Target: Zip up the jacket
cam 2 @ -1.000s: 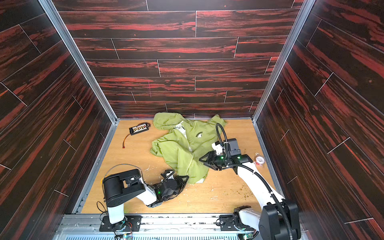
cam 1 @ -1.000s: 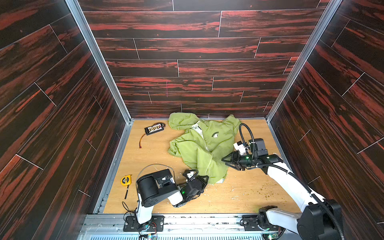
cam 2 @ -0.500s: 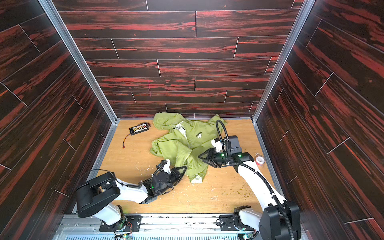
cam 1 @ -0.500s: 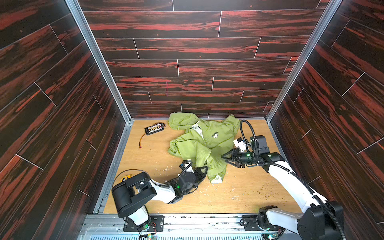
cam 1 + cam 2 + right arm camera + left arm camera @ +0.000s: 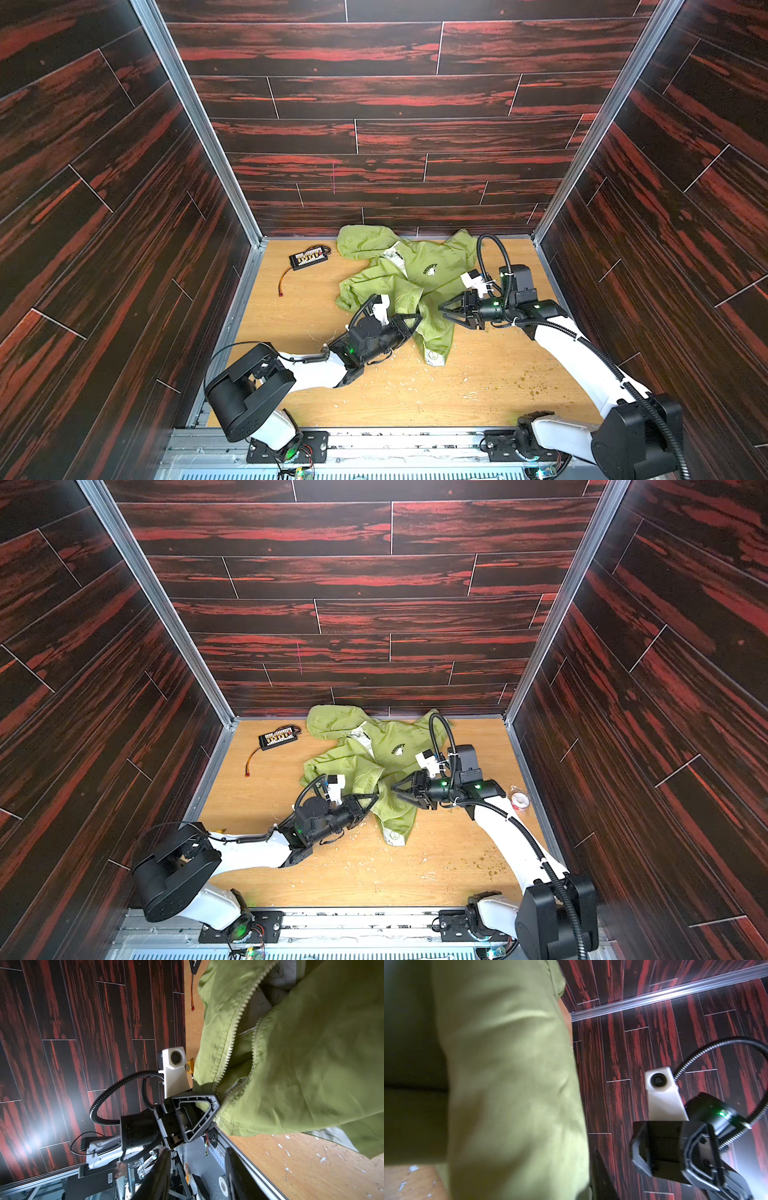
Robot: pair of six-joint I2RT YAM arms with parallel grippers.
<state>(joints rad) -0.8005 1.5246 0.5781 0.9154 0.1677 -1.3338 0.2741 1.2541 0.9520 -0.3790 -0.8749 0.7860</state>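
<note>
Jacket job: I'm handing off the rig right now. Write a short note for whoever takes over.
Left gripper: shut on the jacket, at its front edge by the zipper.
Right gripper: open and holding nothing, close beside the jacket and facing the left gripper.
Jacket: crumpled on the table, hood toward the back wall, hem toward the arms.
Done: one front edge gripped.
Left: the zipper's two rows of teeth lie apart in the right wrist view, and the slider is not visible. Probably grip the other side, join the ends, then pull the slider up.
</note>
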